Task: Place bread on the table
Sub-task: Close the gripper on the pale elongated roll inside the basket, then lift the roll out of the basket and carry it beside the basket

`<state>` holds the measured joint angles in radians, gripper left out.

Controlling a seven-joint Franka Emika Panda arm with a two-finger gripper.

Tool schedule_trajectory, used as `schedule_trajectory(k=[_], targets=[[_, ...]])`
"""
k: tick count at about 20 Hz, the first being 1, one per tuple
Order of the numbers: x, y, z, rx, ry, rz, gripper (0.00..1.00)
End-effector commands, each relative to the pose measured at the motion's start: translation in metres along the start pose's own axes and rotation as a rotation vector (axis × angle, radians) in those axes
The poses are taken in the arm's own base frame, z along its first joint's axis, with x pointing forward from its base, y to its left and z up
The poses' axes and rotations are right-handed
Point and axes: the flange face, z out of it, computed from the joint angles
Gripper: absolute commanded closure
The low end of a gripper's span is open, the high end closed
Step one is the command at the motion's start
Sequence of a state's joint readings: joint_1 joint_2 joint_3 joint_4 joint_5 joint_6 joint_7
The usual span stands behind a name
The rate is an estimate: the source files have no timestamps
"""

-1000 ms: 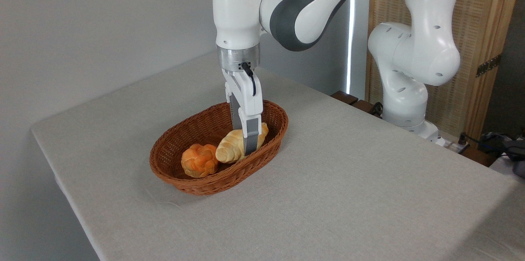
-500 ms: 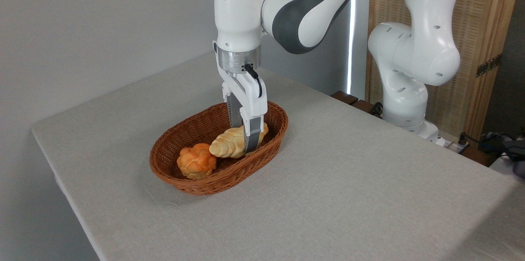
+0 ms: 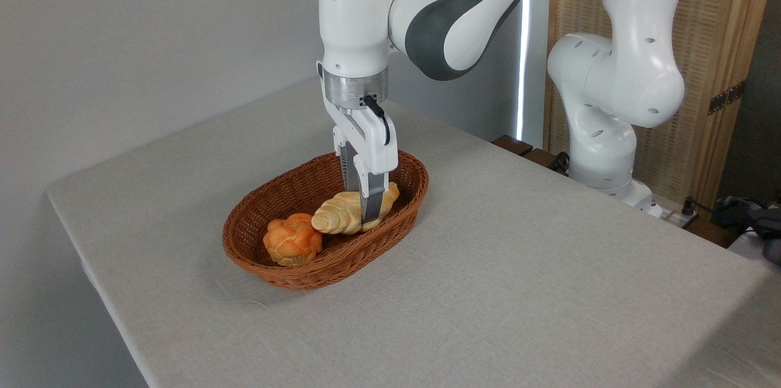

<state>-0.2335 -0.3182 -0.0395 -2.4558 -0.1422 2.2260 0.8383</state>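
The bread (image 3: 341,215) is a long pale-golden braided loaf, lying inside the brown wicker basket (image 3: 293,269). My gripper (image 3: 368,211) points straight down and is closing on the loaf's right half; one grey finger (image 3: 373,205) crosses the loaf's front, the other is behind it. The table (image 3: 518,290) has a light grey cloth top and carries the basket near its middle.
A small round orange knotted bun (image 3: 292,238) lies in the basket's left end, close under the loaf's left tip. The arm's white base (image 3: 601,150) stands at the table's far right edge, with a wicker screen (image 3: 708,71) behind it.
The gripper is closing on the loaf. The loaf's left end has swung left, and the orange bun has shifted a little to the left.
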Motion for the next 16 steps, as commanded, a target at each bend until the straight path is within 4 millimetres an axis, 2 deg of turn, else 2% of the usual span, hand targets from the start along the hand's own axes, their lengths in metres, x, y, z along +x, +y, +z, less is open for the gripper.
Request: schedule_trajectory(k=[1,6,10,13,16], targets=[[-0.005,0.006,-0.002,-0.01,0.012,-0.02,0.5],[-0.006,0.007,-0.011,-0.018,0.009,-0.02,0.52],[0.0,0.005,-0.032,-0.056,-0.015,-0.014,0.53],[-0.005,-0.007,-0.05,-0.072,-0.008,-0.038,0.53],[-0.001,-0.016,-0.07,-0.08,0.017,-0.054,0.53]])
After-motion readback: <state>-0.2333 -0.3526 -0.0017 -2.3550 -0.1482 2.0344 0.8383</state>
